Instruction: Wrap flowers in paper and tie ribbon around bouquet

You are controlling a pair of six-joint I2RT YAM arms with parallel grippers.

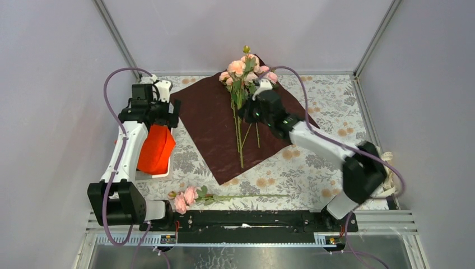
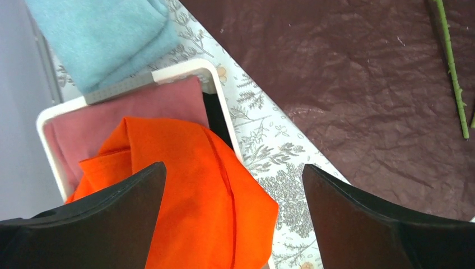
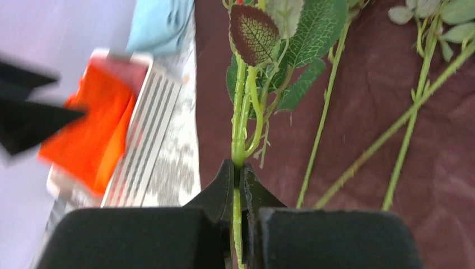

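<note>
The right tool [image 3: 237, 174] is clamped on a stem of the flowers [image 3: 239, 120] over the paper [image 3: 358, 112]. The left tool [image 2: 233, 168] gapes wide, empty, above the orange cloth [image 2: 190, 185].

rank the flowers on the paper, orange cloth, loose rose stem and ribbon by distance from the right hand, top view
From the right hand:
1. flowers on the paper: one stem is pinched in it.
2. orange cloth, to the left, and loose rose stem, at the near edge: too close to call.
3. ribbon, at the right table edge.
</note>
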